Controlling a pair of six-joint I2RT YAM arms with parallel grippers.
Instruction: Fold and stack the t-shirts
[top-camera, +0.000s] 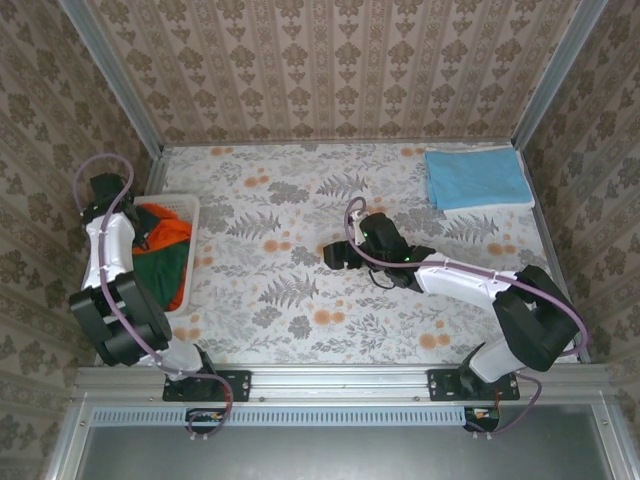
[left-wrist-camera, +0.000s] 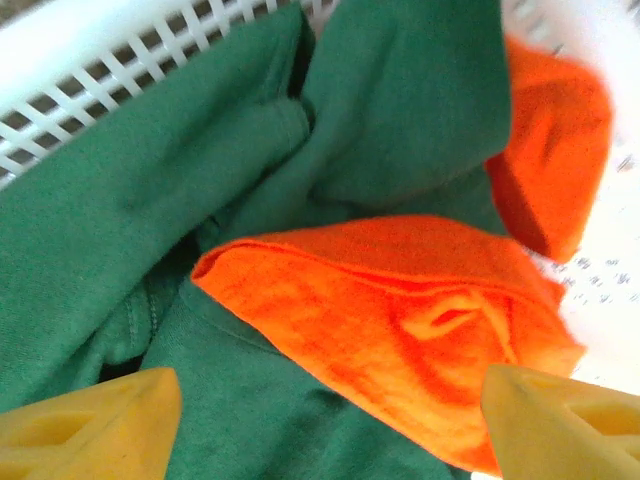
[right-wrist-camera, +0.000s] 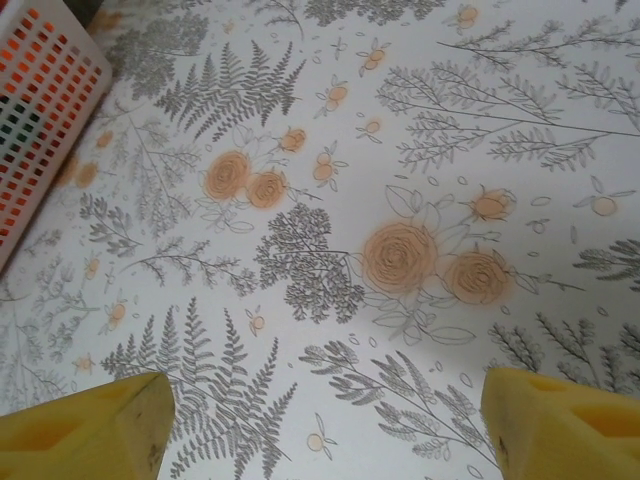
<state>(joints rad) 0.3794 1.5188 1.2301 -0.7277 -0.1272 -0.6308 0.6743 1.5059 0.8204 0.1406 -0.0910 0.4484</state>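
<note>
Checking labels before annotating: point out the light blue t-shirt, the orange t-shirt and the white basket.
light blue t-shirt (top-camera: 477, 178), top external view, centre of the folded cloth.
orange t-shirt (left-wrist-camera: 400, 310), left wrist view, middle of the top fold.
white basket (right-wrist-camera: 45, 100), right wrist view, lattice side wall.

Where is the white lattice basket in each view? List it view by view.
Top external: white lattice basket at centre left.
Left wrist: its wall across the upper left.
Right wrist: its corner at upper left.
Shared landmark: the orange t-shirt inside it.
</note>
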